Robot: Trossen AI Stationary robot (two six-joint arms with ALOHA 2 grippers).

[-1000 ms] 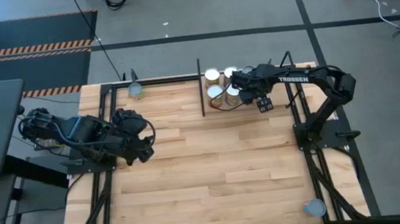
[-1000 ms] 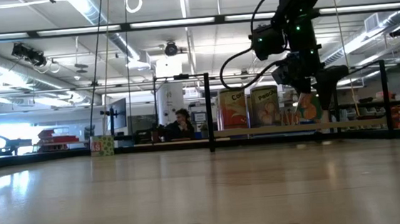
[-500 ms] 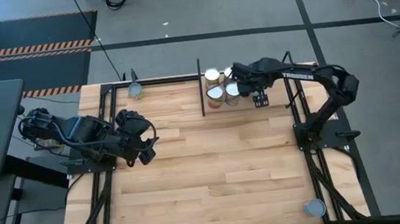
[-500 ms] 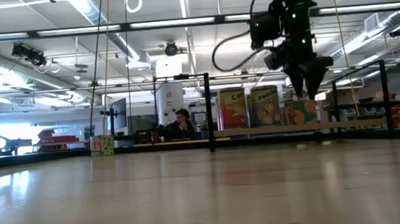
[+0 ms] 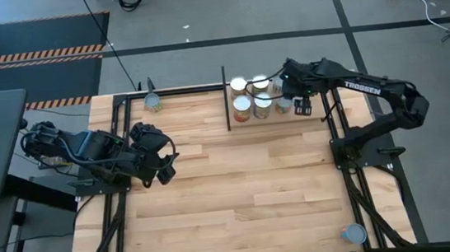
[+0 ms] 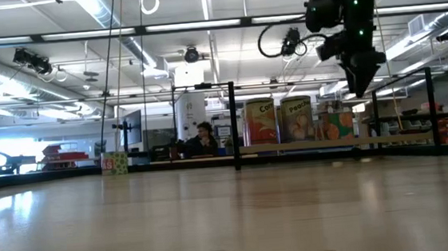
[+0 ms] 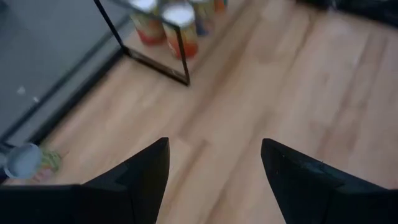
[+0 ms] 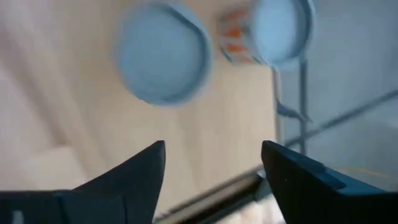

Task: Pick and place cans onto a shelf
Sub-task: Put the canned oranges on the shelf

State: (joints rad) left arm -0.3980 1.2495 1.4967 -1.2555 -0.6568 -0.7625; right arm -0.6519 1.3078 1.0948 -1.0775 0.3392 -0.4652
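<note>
Light-wood counter (image 5: pixel 239 191), viewed from above; workshop hall behind it in the low view.

Item: cans (image 5: pixel 251 99), a cluster on the shelf (image 5: pixel 245 117) at the counter's far edge, right of a black upright post (image 5: pixel 226 99). All stand upright, long axis vertical, round tops facing up. Overhead view gives tops and part of the sides; low view gives the printed side labels (image 6: pixel 278 121).

Item: lone can (image 5: pixel 154 102), far edge towards the left. Another can (image 5: pixel 353 234) at the near right corner. Only the first shows in the low view.

Item: right claw (image 5: pixel 299 100), arm stretched across the far right, raised above the shelf beside the cluster, pointing down; fingers apart, nothing between them.

Item: left claw (image 5: pixel 160 161), arm folded at the left edge, held high; fingers apart, empty, well apart from the shelf.
</note>
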